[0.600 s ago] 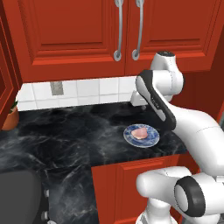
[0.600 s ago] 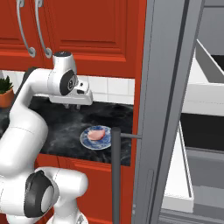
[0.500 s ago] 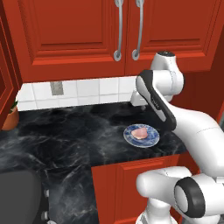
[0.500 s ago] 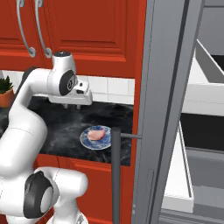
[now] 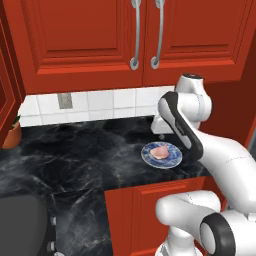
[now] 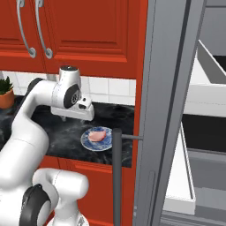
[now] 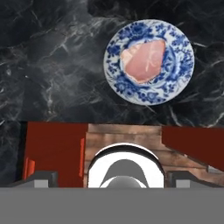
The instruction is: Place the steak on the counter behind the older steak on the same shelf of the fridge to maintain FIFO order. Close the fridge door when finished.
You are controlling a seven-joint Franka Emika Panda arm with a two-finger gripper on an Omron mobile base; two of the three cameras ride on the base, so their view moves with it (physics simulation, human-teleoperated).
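Steak: you have the steak [image 7: 143, 61] lying flat on a blue-and-white patterned plate [image 7: 181, 74]; it also shows in the left base view [image 5: 160, 151] and the right base view [image 6: 97, 135], untouched.
Plate: it sits on the black marble bench [image 5: 75, 160], close to the front edge and toward the right end of the bench, just left of the fridge door.
Gripper: you see the gripper [image 5: 159, 127] hanging above the bench just behind the plate, clear of the steak; in the right base view it sits at [image 6: 66, 118]. You can tell from the hand view that its fingers are apart.
Arm: the white arm bends over the right end of the bench and passes just to the right of the plate in the left base view.
Fridge: the grey fridge door [image 6: 163, 110] stands open right beside the plate, with its dark bar handle [image 6: 117, 176] just in front of the bench edge. Beyond the door you see a white door bin [image 6: 207, 81].
Surroundings: red upper cabinets [image 5: 100, 40] with curved metal handles hang over the bench, a white tiled backsplash [image 5: 100, 102] with an outlet behind it, and a potted plant [image 6: 6, 92] at the far left end, well apart from the plate.
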